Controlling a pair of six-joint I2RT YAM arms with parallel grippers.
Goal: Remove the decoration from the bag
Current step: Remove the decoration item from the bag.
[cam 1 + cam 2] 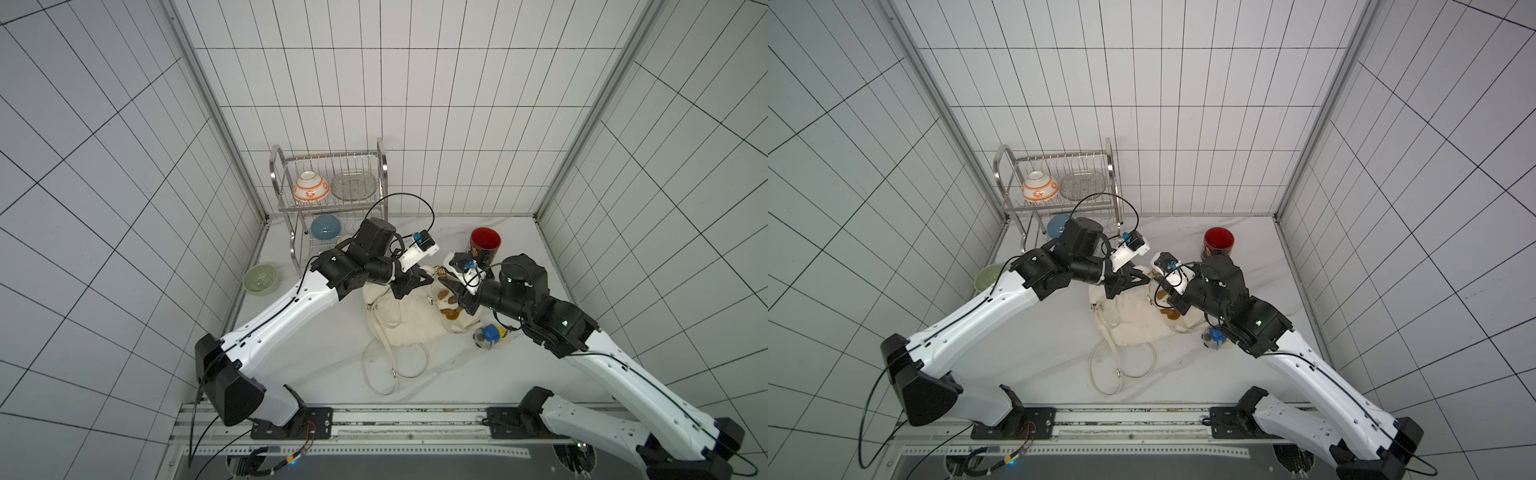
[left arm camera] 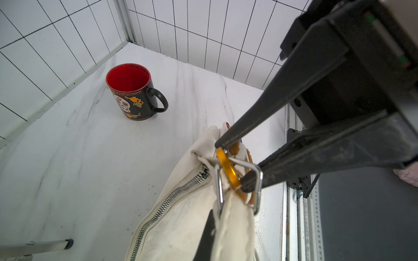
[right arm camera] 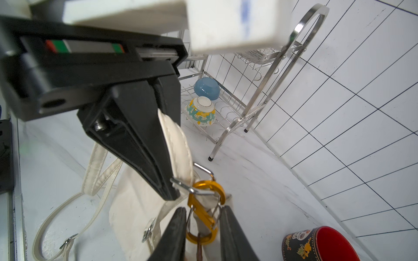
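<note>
A: Where does the soft cream-white fabric bag [image 1: 409, 322] lie?

B: Just below the middle of the frame in both top views, on the white marbled tabletop [image 1: 332, 353] between the two arms. Its upper corner in the frame points toward the black mug with the red inside [image 1: 485, 243].

A: And the tools?

B: The left gripper [image 3: 173, 192] is clenched on the cream strap tab [image 3: 178, 144], right at the silver rectangular ring [image 2: 259, 192]. The right gripper [image 3: 203, 208] straddles the orange metal S-shaped clip [image 3: 201, 213] hooked on that ring. Whether its jaws bite yet cannot be told.

A: How should the robot do this step well?

B: Probably it pinches the clip squarely across its body, then tilts it so the ring's bar pushes out through the wire gate, while the left holds the tab taut so the ring cannot swing. A brown fuzzy piece [image 2: 234, 148] sits just behind the clip and should stay out of the pinch.
</note>
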